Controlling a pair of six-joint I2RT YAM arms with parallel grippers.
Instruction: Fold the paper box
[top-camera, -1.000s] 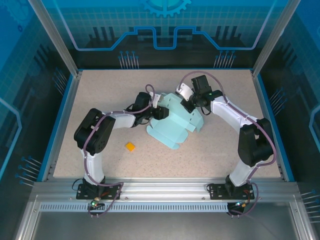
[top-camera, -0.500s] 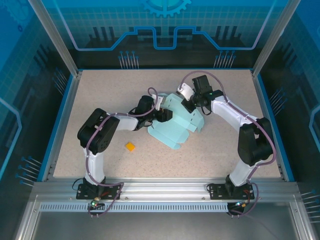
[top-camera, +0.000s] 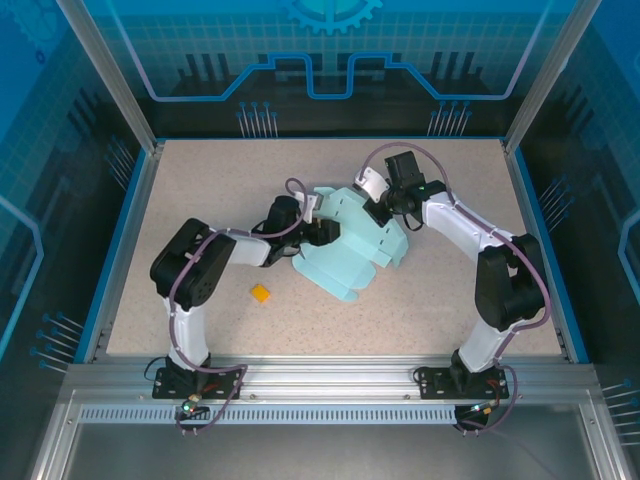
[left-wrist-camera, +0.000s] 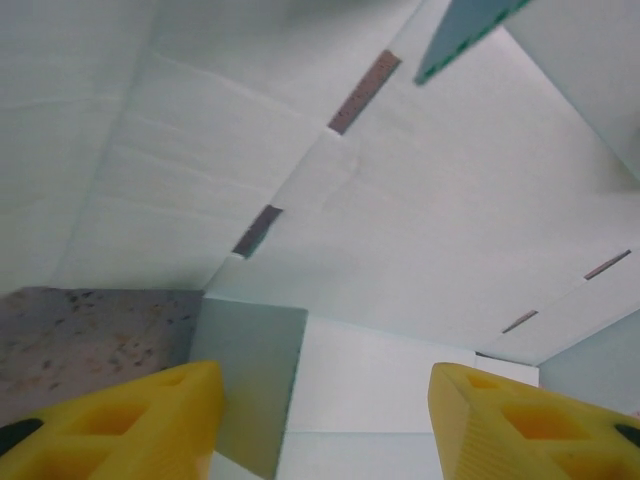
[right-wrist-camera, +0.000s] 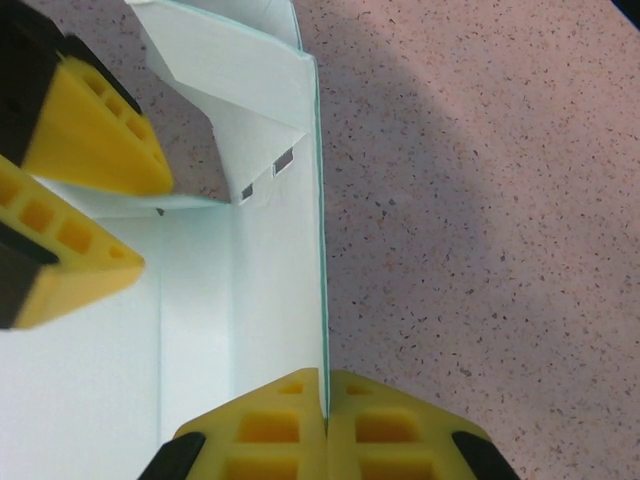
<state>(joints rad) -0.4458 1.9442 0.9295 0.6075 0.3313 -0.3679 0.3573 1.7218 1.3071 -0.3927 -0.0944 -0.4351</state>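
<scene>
The paper box (top-camera: 350, 255) is a pale blue, partly folded sheet lying mid-table, with flaps raised on its far side. My left gripper (top-camera: 325, 232) reaches in from the left at the box's left edge. It is open: its yellow fingers (left-wrist-camera: 120, 430) stand wide apart over a white inner panel (left-wrist-camera: 400, 200), with a grey-blue flap edge between them and nothing pinched. My right gripper (top-camera: 378, 212) is at the box's far right side. In the right wrist view it (right-wrist-camera: 325, 400) is shut on the thin upright wall of the box (right-wrist-camera: 265, 300), and the left gripper's fingers (right-wrist-camera: 95, 135) show at the upper left.
A tiny orange square (top-camera: 261, 293) lies on the speckled tabletop (top-camera: 200, 190) left of the box, near the left arm's elbow. Blue rails edge the table, with bare surface to the box's right (right-wrist-camera: 480, 200).
The left gripper's jaws have spread wider and it has hardly moved at the box's left side. The right gripper stays clamped on the wall.
</scene>
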